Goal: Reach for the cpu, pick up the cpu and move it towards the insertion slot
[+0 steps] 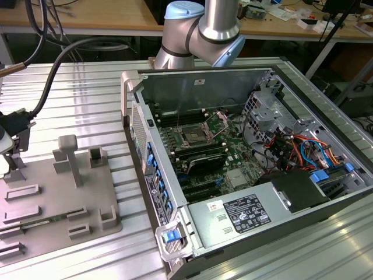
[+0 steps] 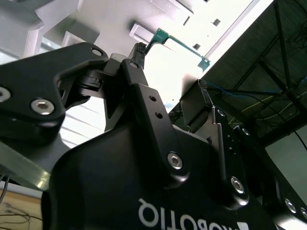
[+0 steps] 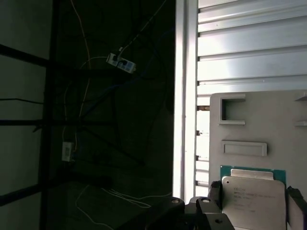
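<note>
The cpu (image 3: 252, 191), a thin square chip with a silvery top and a green rim, is held above the grey tray (image 3: 268, 120) in the first wrist view. My gripper (image 3: 253, 205) straddles it, a dark finger tight against each side, shut on it. The chip is off the tray. The second wrist view shows the chip's green edge (image 2: 180, 42) just past the gripper (image 2: 171, 67). In the exterior view the gripper (image 1: 7, 143) is at the far left over the tray (image 1: 64, 198). The insertion slot (image 1: 192, 137) sits in the green motherboard inside the open case.
The open computer case (image 1: 245, 157) lies at the exterior view's right, with a drive cage, coloured cables (image 1: 297, 149) and a power supply (image 1: 233, 216). Upright posts (image 1: 70, 157) rise from the tray. The slatted metal table's edge (image 3: 184, 96) runs close beside the tray.
</note>
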`<state>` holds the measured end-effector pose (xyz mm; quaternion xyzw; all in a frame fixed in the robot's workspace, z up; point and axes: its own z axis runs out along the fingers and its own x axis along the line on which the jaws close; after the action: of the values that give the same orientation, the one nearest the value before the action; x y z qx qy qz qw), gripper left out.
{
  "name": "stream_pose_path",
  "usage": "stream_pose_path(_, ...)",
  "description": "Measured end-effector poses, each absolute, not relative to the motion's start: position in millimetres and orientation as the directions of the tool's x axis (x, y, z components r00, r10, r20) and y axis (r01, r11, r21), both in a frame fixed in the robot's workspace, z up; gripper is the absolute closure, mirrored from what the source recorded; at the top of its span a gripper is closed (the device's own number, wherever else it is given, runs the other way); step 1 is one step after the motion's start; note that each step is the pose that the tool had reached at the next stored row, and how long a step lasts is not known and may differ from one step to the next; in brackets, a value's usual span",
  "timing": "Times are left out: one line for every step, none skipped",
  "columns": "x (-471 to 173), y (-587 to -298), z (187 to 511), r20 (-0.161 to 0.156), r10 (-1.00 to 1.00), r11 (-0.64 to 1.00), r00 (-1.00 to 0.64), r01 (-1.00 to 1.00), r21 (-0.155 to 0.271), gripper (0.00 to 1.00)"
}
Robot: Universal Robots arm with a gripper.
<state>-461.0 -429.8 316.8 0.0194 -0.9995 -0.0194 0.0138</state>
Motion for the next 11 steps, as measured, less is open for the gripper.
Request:
stream_pose_path(-461.0,-429.9,317.7,0.027,-0.039,0.998,-0.999,-0.038,0.039,0.45)
stream_pose_path(-461.0,-429.8,318.4,0.027,-0.039,0.998,-0.999,-0.038,0.039,0.45)
stream_pose_path(-461.0,-429.8,319.0,0.027,-0.039,0.998,-0.999,-0.038,0.039,0.45)
stream_pose_path(-461.0,-429.9,320.2,0.027,-0.039,0.998,-0.999,-0.038,0.039,0.45)
stream_pose_path(-461.0,-429.8,321.1,0.027,-0.039,0.998,-0.999,-0.038,0.039,0.45)
stream_pose_path(-461.0,-429.8,322.0,0.027,-0.039,0.998,-0.999,-0.038,0.039,0.45)
stream_pose_path(-461.0,-429.8,322.8,0.027,-0.039,0.998,-0.999,-0.038,0.039,0.45)
stream_pose_path(-461.0,-429.9,323.5,0.027,-0.039,0.998,-0.999,-0.038,0.039,0.45)
stream_pose_path(-460.9,-429.8,324.6,0.027,-0.039,0.998,-0.999,-0.038,0.039,0.45)
stream_pose_path(-461.0,-429.8,325.6,0.027,-0.039,0.998,-0.999,-0.038,0.039,0.45)
stream_pose_path(-461.0,-429.8,327.2,0.027,-0.039,0.998,-0.999,-0.038,0.039,0.45)
